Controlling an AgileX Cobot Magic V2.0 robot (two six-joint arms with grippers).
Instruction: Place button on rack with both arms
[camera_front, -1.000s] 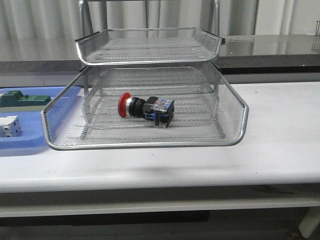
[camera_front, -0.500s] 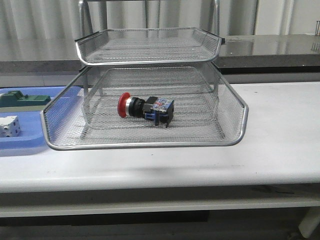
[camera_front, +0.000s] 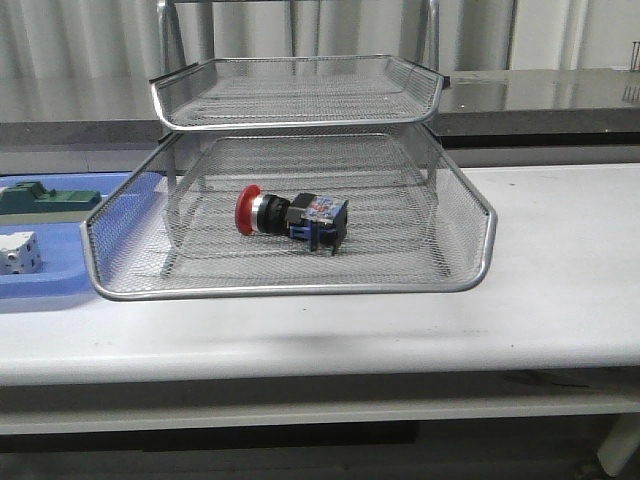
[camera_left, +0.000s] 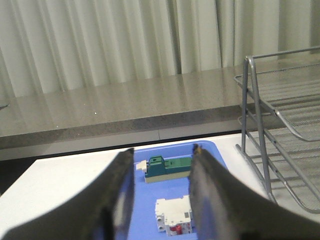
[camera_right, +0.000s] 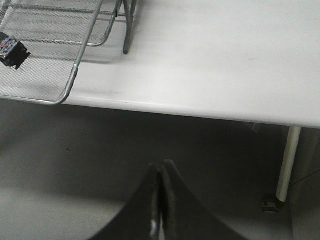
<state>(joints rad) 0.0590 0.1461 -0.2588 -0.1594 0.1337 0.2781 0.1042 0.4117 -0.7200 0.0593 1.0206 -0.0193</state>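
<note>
One button in rack; no legible text. L jaws spread, R pressed together.

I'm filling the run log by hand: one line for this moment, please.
button: lying in pulled-out tray of rack | left gripper: open, empty | right gripper: shut, empty

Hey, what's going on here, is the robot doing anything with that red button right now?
Nothing is being handled at the moment. The button lies on its side in the pulled-out lower tray of the rack. Neither arm shows in the front view. The left gripper is open and empty in front of the blue tray beside the rack. The right gripper is shut and empty, off the table's front edge.
</note>
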